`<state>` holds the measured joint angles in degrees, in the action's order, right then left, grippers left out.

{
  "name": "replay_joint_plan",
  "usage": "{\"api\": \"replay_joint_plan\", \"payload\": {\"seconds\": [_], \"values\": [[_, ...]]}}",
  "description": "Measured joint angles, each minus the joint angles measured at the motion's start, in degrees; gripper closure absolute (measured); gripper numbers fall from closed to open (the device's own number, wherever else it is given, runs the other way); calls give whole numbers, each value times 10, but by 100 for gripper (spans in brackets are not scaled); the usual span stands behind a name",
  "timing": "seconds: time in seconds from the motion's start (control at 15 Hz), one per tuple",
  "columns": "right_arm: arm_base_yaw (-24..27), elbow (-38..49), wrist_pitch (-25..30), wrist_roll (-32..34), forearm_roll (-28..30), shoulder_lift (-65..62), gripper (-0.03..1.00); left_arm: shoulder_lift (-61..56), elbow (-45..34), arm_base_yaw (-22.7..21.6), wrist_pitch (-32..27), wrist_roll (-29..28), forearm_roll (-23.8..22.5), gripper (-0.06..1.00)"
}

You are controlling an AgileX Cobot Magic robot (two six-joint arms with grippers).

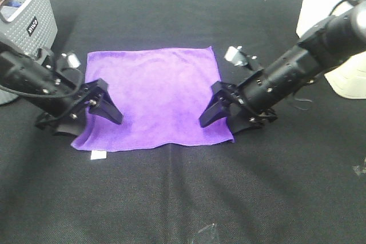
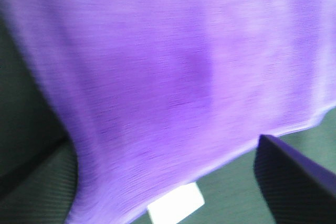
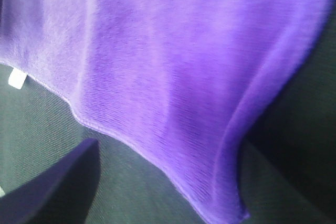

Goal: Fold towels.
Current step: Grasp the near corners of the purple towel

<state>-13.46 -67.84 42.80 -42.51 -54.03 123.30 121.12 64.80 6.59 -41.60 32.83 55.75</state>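
At the near corners of the square, fuzzy purple microfibre towel, lower your left gripper and right gripper, both splayed and empty, then pinch evenly.

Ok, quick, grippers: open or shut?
Left gripper: open, at the towel's left edge, holding nothing.
Right gripper: open, at the towel's right edge, holding nothing.
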Motion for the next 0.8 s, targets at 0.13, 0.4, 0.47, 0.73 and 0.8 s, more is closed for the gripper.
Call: {"api": "replay_joint_plan", "payload": {"seconds": [0.13,0.4,0.47,0.73,0.8], "values": [[-14,0,-10,1,1,0,33,3,0,9,6,0,3,31],[-16,1,-29,3,26,5,69,11,0,10,15,0,-22,72],[-16,1,-29,3,30,7,76,12,0,11,16,0,-29,81],[-16,1,-27,12,44,7,96,13,0,12,12,0,-48,94],[-16,1,-22,19,48,5,96,11,0,13,9,0,-56,94]]}}
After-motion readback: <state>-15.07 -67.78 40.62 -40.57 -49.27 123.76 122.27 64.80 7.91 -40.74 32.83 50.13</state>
